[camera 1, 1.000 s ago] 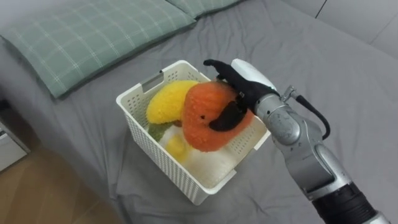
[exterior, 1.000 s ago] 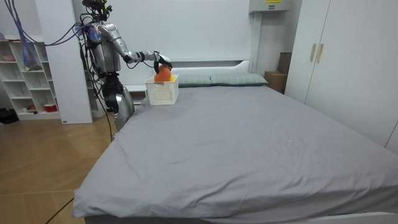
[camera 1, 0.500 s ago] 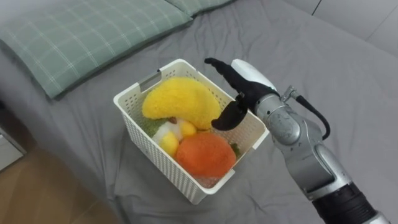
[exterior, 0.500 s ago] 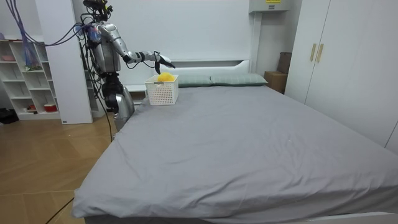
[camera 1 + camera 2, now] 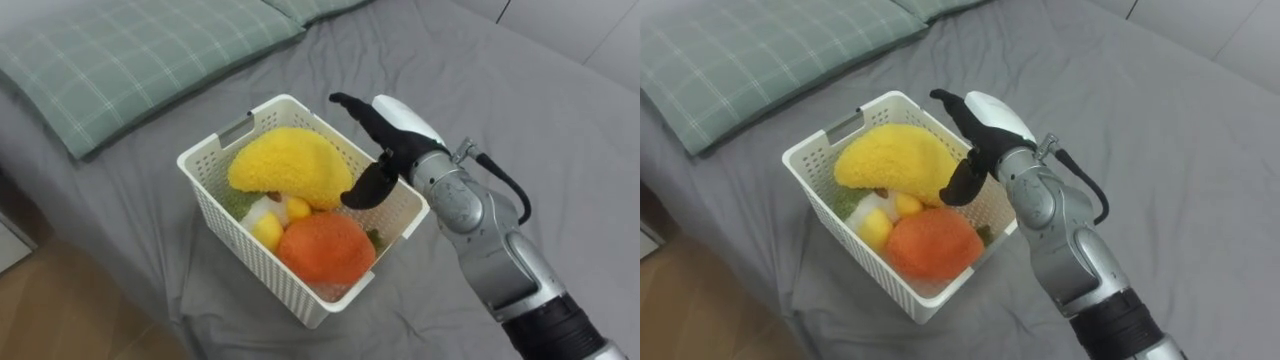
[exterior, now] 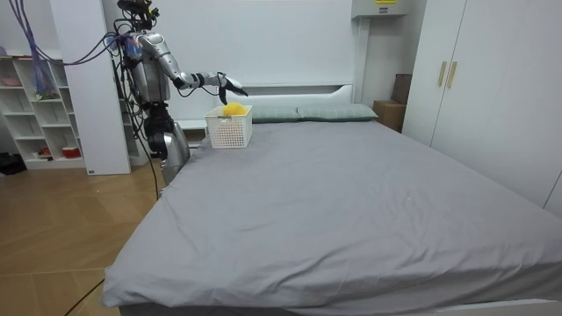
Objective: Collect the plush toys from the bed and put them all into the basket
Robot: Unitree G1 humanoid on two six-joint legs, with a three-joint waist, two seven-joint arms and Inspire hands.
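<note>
The right hand [image 5: 398, 135] hung over the basket [image 5: 242, 248] at its 2 o'clock rim, spread wide with fingers [image 5: 352, 104] reaching toward 10 o'clock and thumb [image 5: 364, 189] dipping toward 7 o'clock inside the rim. It had hold of nothing.

The orange toy [image 5: 327, 245] lay in the basket at its 5 o'clock corner, apart from the hand. A yellow toy [image 5: 285, 165] lay across the top at 12 o'clock, touching the thumb's side or just beside it; I could not tell which. A small white-and-yellow toy [image 5: 268, 218] was wedged between the two at 8 o'clock.

The basket sat on the grey bed [image 5: 520, 110] near the edge, with floor [image 5: 60, 310] at its 8 o'clock and a checked pillow [image 5: 130, 55] at its 11 o'clock.

In the room view the robot stood beside the bed's head end, at the room view's left, arm stretched over the basket. A shelf [image 6: 31, 105] stood behind it, a wardrobe [image 6: 492, 88] at 3 o'clock.
</note>
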